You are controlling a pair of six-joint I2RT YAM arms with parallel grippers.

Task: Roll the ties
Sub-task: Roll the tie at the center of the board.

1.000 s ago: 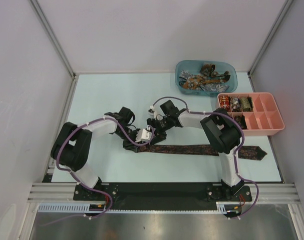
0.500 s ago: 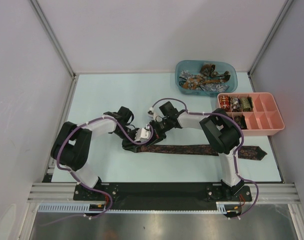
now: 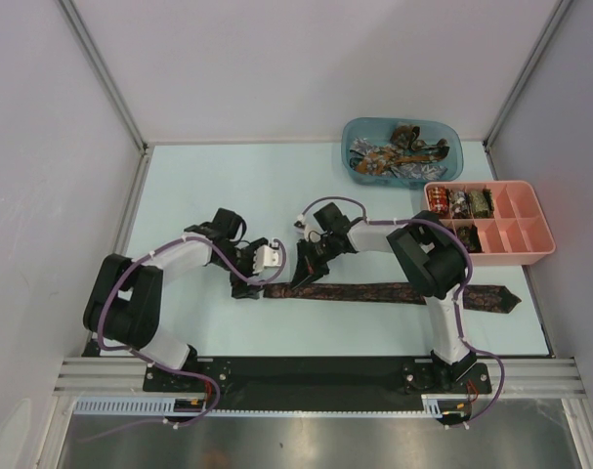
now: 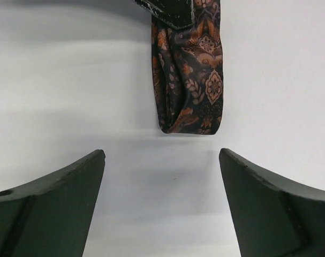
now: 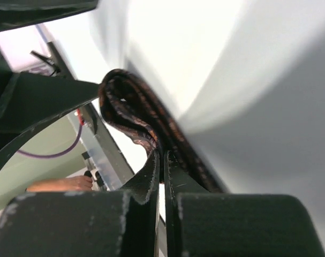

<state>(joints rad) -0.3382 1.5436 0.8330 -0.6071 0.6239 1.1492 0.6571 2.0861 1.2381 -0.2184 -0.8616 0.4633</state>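
Pale tabletop carries a dark-brown, orange-patterned fabric tie, its left end folded. Rolling seems barely begun: right pincer pinches the fold, left pincer spread just beside it. Next, tuck another turn.

- Right gripper, bottom centre: black fingers pressed together, nipping a layer of the tie.
- Fabric dark with an orange-brown pattern, folded into a loop just beyond the fingertips, the rest running down and right beside the fingers.
- Left gripper, upper left: jaws spread wide, lower wedge tip near the loop.
- Table: white, blurred.
- Lower left background: purple cable, metal rail, blurred flesh-toned shape.
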